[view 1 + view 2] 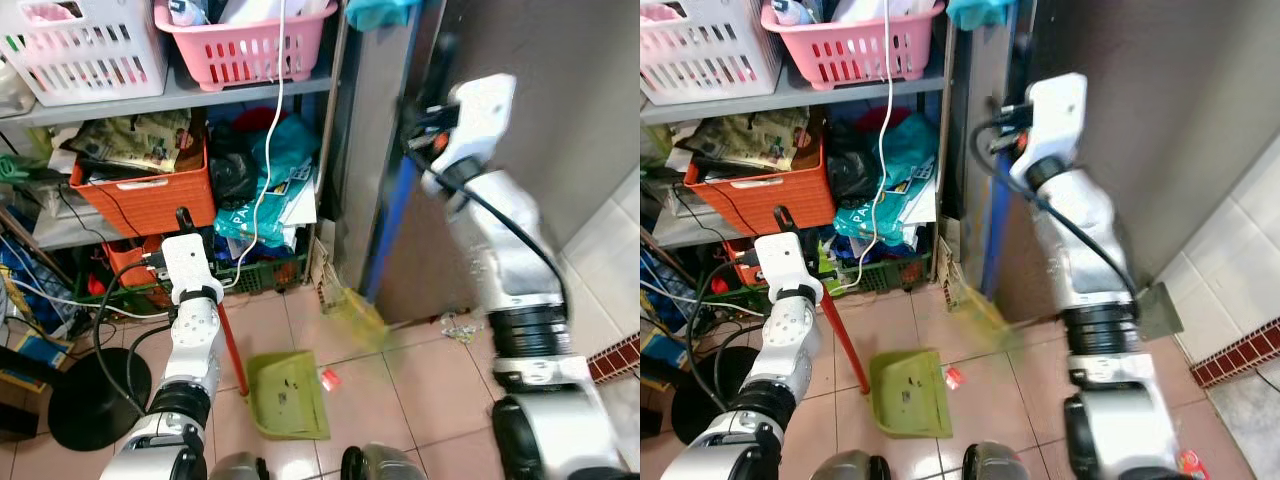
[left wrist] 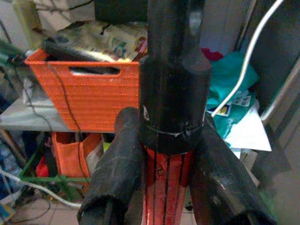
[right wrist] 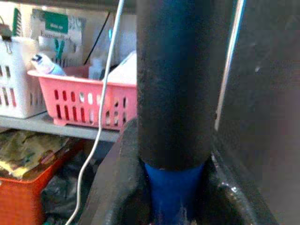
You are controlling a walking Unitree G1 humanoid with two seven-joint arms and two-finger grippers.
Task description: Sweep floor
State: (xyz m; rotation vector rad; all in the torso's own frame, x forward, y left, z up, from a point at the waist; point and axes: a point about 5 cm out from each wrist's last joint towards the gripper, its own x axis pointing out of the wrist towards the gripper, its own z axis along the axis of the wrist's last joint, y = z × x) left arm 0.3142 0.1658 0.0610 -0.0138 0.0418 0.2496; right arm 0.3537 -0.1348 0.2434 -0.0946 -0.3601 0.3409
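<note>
Sweeping in progress: broom and dustpan both in hand.
Right gripper (image 3: 173,187) is clamping the blue-handled broom (image 1: 385,235), its yellow bristles (image 1: 355,312) brushing tiles right of the green dustpan (image 1: 288,395); left gripper (image 2: 168,183) is gripping the dustpan's red handle (image 1: 232,350). A red scrap (image 1: 329,379) is lying just beside the pan, still uncollected.

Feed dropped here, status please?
Left gripper shut on dustpan handle. Right gripper shut on broom handle. Red scrap beside dustpan.
</note>
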